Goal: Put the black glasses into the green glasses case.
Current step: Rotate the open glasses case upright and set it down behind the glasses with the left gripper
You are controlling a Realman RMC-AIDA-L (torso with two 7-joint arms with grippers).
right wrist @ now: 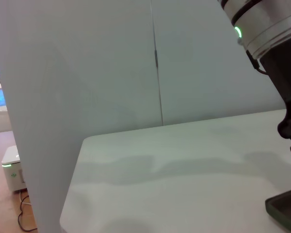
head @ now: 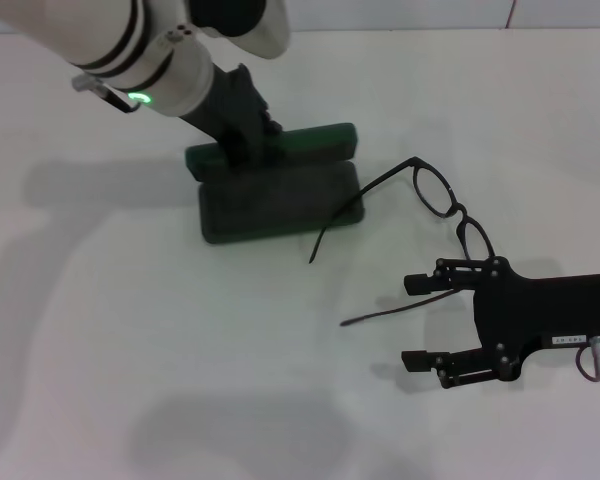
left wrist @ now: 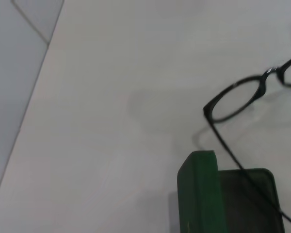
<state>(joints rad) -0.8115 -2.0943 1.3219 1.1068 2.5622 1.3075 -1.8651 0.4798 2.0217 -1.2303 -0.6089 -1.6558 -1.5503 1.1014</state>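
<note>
A plain white desk [head: 130, 330] fills the scene, with a pale wall panel along its far edge; nothing else shows on it but the two things of the task and the two arms.

The green glasses case [head: 278, 186] lies open toward the far side of the desk, a little left of the middle; its lid stands up along the far side and the dark tray faces upward, ready to receive the glasses. The left gripper [head: 242, 132] reaches down to the left end of the raised lid, seemingly to steady the case or hold it open; whether its fingers are spread or pinching cannot be told, since the arm hides them.

The black glasses [head: 442, 196] rest on the desk just right of the case, unfolded; one slim temple arm crosses the case's right near corner and lies over the tray's edge, while the other trails across the bare desk toward the left. The lenses stand tilted, the frame running toward the right edge of the desk.

The right gripper [head: 418, 322] hovers low near the right near corner, fingers spread wide apart and holding nothing; its upper finger sits close beside the nearer lens, probably lined up so the frame can be pinched and carried leftward into the tray.
</note>
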